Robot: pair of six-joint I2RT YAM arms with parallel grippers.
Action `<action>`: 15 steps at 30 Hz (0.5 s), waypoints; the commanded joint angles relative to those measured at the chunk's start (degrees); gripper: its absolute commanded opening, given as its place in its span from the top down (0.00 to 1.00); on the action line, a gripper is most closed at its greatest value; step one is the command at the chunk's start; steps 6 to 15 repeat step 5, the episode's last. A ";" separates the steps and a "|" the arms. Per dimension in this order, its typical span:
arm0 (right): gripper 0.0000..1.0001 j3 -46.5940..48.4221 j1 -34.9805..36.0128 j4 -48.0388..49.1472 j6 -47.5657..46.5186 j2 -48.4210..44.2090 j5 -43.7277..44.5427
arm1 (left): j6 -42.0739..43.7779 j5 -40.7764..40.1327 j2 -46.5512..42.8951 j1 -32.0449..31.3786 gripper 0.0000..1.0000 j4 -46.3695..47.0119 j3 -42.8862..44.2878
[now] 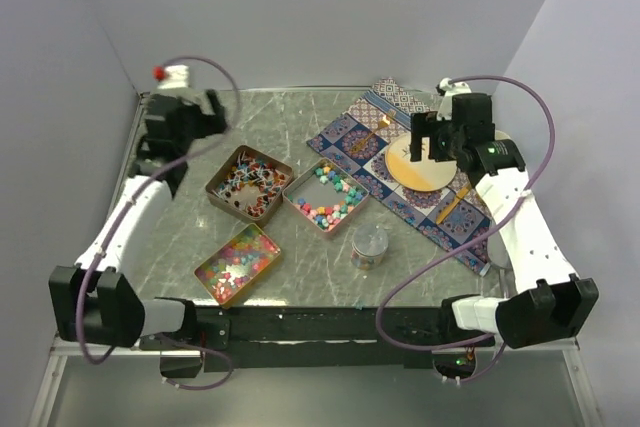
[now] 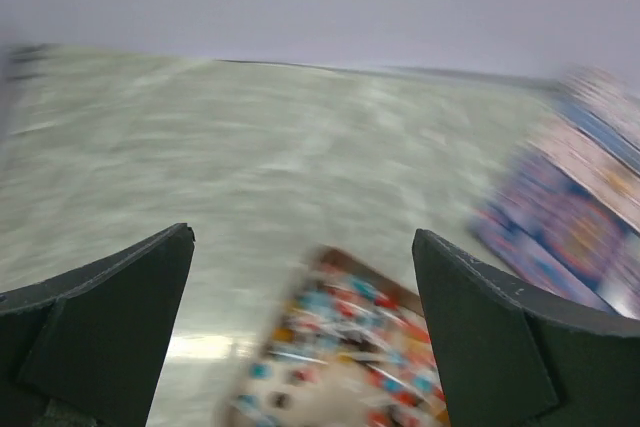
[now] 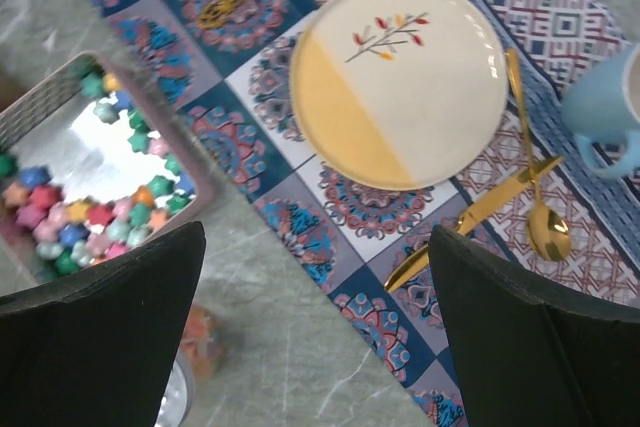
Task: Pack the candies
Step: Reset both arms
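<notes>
Three copper tins hold the candies: wrapped stick sweets, chunky pastel pieces and tiny glossy beads. A clear round jar with a few sweets stands right of them. My left gripper is open and empty, raised at the back left; its blurred wrist view shows the stick sweets tin below and between the jaws. My right gripper is open and empty, raised over the plate; its wrist view shows the pastel pieces at left and the jar's rim at the bottom left.
A patterned placemat lies at the back right with a yellow-and-white plate and gold cutlery on it. A pale blue mug stands beside the plate. Grey walls close in the table on three sides.
</notes>
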 commanded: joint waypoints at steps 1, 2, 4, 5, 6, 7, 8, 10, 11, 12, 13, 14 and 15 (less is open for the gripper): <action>0.00 -1.29 -0.58 6.27 2.19 -3.25 7.65 | -2.16 -4.96 0.39 10.02 0.04 -3.88 5.95; 0.00 -1.64 -0.84 6.54 2.10 -3.60 7.83 | -2.16 -5.31 -0.13 11.25 0.03 -1.96 5.87; 0.00 -1.74 -1.02 5.93 1.92 -4.04 7.05 | -1.81 -5.49 -0.66 14.86 0.04 -1.33 5.52; 0.00 -1.56 -1.19 5.67 2.27 -4.13 6.26 | -1.63 -6.28 -0.57 15.56 0.04 -1.33 5.69; 0.00 -1.56 -1.19 5.67 2.27 -4.13 6.26 | -1.63 -6.28 -0.57 15.56 0.04 -1.33 5.69; 0.00 -1.56 -1.19 5.67 2.27 -4.13 6.26 | -1.63 -6.28 -0.57 15.56 0.04 -1.33 5.69; 0.00 -1.56 -1.19 5.67 2.27 -4.13 6.26 | -1.63 -6.28 -0.57 15.56 0.04 -1.33 5.69; 0.00 -1.56 -1.19 5.67 2.27 -4.13 6.26 | -1.63 -6.28 -0.57 15.56 0.04 -1.33 5.69; 0.00 -1.56 -1.19 5.67 2.27 -4.13 6.26 | -1.63 -6.28 -0.57 15.56 0.04 -1.33 5.69; 0.00 -1.56 -1.19 5.67 2.27 -4.13 6.26 | -1.63 -6.28 -0.57 15.56 0.04 -1.33 5.69; 0.00 -1.56 -1.19 5.67 2.27 -4.13 6.26 | -1.63 -6.28 -0.57 15.56 0.04 -1.33 5.69; 0.00 -1.56 -1.19 5.67 2.27 -4.13 6.26 | -1.63 -6.28 -0.57 15.56 0.04 -1.33 5.69; 0.00 -1.56 -1.19 5.67 2.27 -4.13 6.26 | -1.63 -6.28 -0.57 15.56 0.04 -1.33 5.69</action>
